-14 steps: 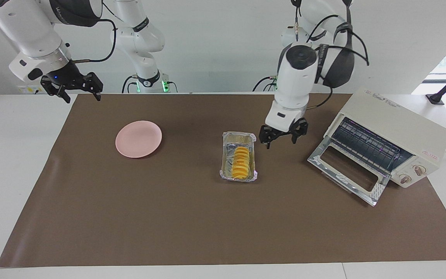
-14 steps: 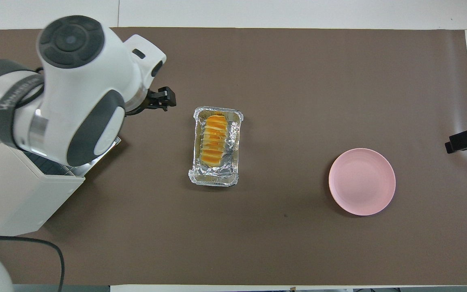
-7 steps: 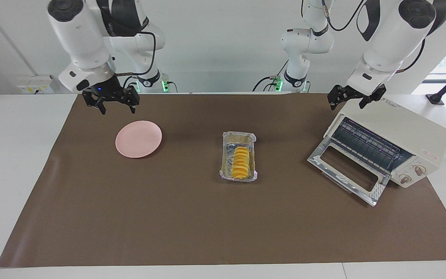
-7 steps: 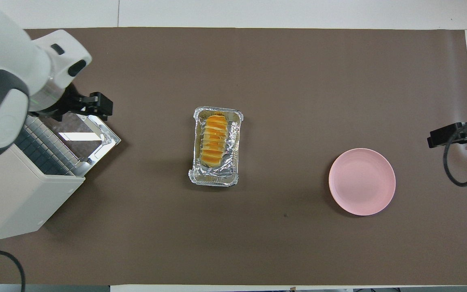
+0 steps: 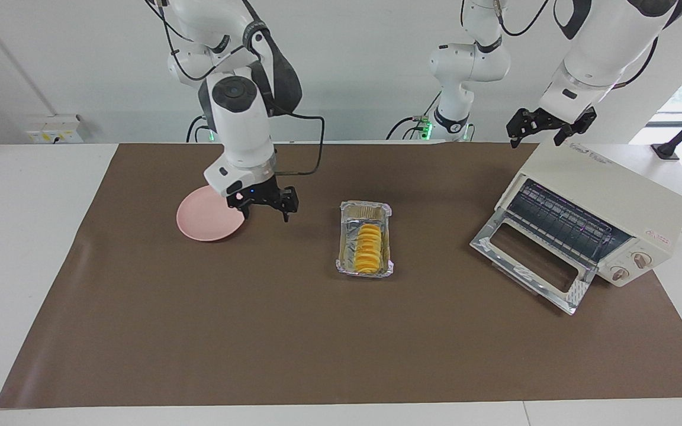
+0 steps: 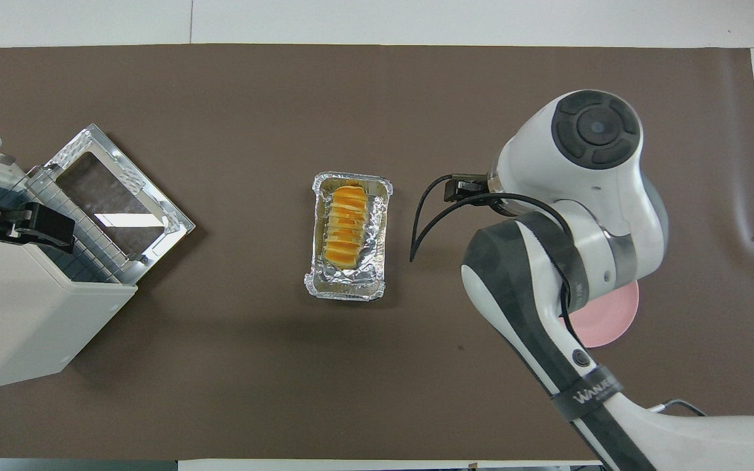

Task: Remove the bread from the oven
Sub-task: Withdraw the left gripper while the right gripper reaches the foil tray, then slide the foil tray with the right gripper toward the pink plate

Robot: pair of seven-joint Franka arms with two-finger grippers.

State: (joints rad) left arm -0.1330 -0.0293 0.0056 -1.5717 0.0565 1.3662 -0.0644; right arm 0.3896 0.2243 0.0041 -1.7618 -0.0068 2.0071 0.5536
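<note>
Facing view: my right pincer (image 5: 264,208) hangs spread and empty over the brown mat, between the pink plate (image 5: 208,222) and the foil tray (image 5: 364,239); my arm covers the plate's nearer edge. The bread (image 5: 368,247) lies in that tray on the counter (image 5: 33,236), mid-table, out of the oven (image 5: 589,219), whose door hangs open. My left pincer (image 5: 548,127) is up over the oven's top corner, spread, holding nothing. A second ago it hovered beside the tray, and my right one was out by the mat's edge.

Overhead view: my right arm now hides most of the plate (image 6: 612,317), and only one dark tip of the right pincer (image 6: 465,188) peeks out. My left pincer (image 6: 20,222) sits over the oven (image 6: 30,320) mouth, partly cut off at the edge. The bread (image 6: 345,224) and tray (image 6: 344,288) haven't moved.
</note>
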